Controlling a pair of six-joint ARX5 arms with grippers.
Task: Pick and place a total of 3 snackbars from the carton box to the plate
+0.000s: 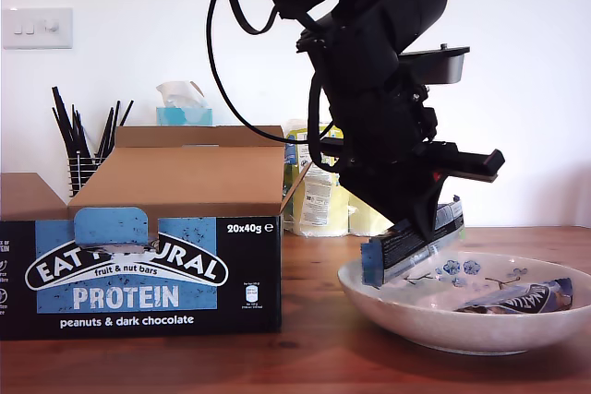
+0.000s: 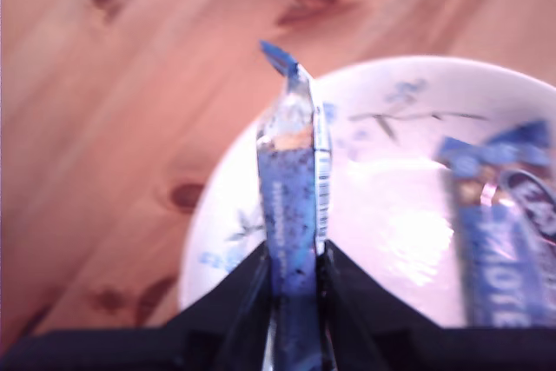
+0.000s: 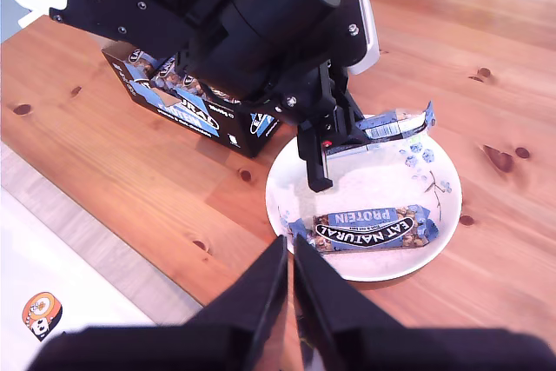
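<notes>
Here, the brown Eat Natural carton box (image 1: 138, 256) stands on the wooden table (image 1: 314, 320) at the exterior view's left, just beside the flowered plate (image 1: 443, 316), which sits toward the table's front edge. My first gripper (image 2: 295, 258) is pinched on one snackbar (image 1: 411, 244), held tilted above the plate's rim nearest the box. Another snackbar (image 3: 369, 230) lies flat in the plate, while my second gripper (image 3: 289, 275) hovers high above, fingers pressed together on nothing.

Glossy foil snackbars (image 3: 375, 232), a glazed ceramic plate (image 1: 406, 309), a matt cardboard carton box (image 1: 175, 182), and a knotty, lightly sheened wooden table (image 3: 130, 162).
</notes>
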